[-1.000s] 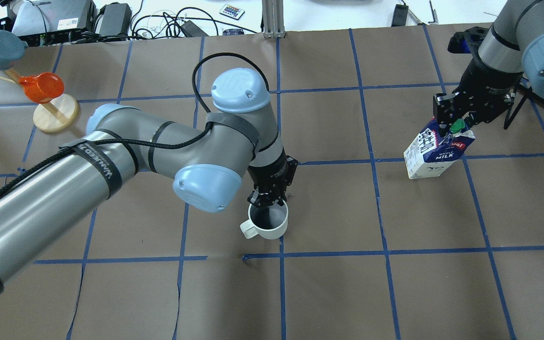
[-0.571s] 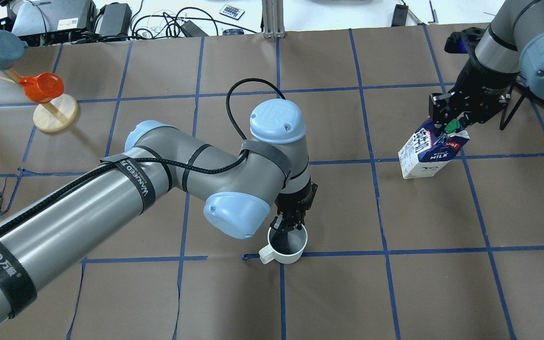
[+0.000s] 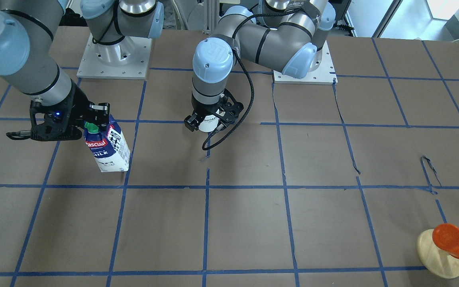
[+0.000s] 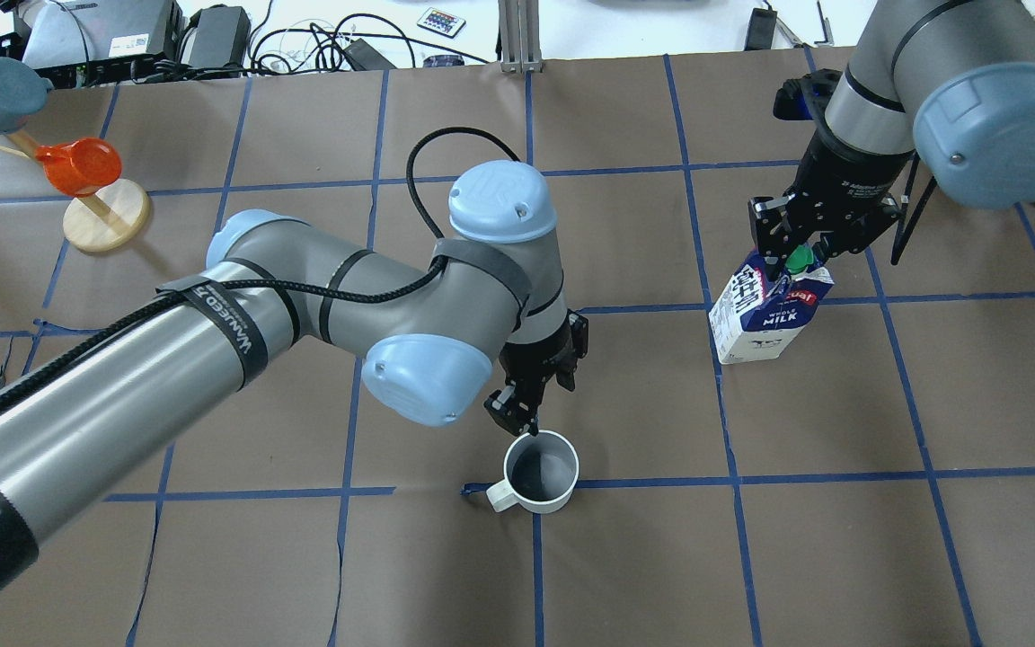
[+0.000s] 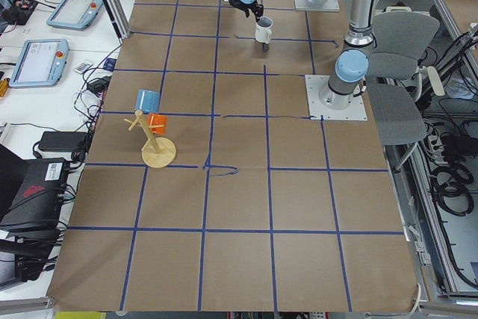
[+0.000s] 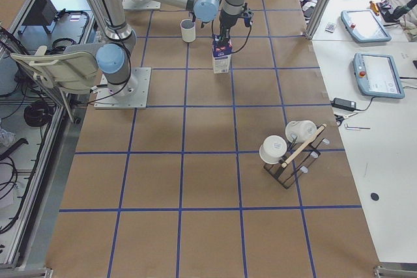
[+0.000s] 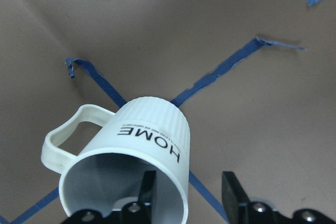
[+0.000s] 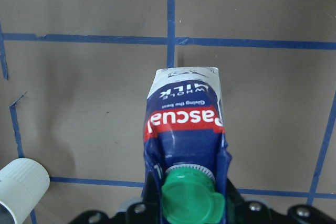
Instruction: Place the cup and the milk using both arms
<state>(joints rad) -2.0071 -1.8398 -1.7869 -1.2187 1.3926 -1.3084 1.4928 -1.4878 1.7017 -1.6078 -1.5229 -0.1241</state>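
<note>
The white cup (image 4: 542, 472) stands upright on a blue tape crossing, handle towards the view's left; "HOME" shows on its wall in the left wrist view (image 7: 149, 137). My left gripper (image 4: 517, 420) is open just above its far rim, one finger (image 7: 147, 187) inside and one outside, neither touching the wall. My right gripper (image 4: 791, 261) is shut on the gable top of the blue and white milk carton (image 4: 765, 314) by its green cap (image 8: 186, 200). The carton hangs tilted (image 3: 108, 151); I cannot tell whether its base touches the table.
A wooden mug tree (image 4: 106, 218) with an orange cup and a blue cup stands at the far left. A rack with white mugs (image 6: 287, 151) stands beyond the right arm's end. Cables and devices (image 4: 212, 36) lie past the table's far edge.
My left arm carried the cup nearer and to the right, set it on the tape crossing and opened. My right arm moved the milk carton leftwards, towards the table's middle.
</note>
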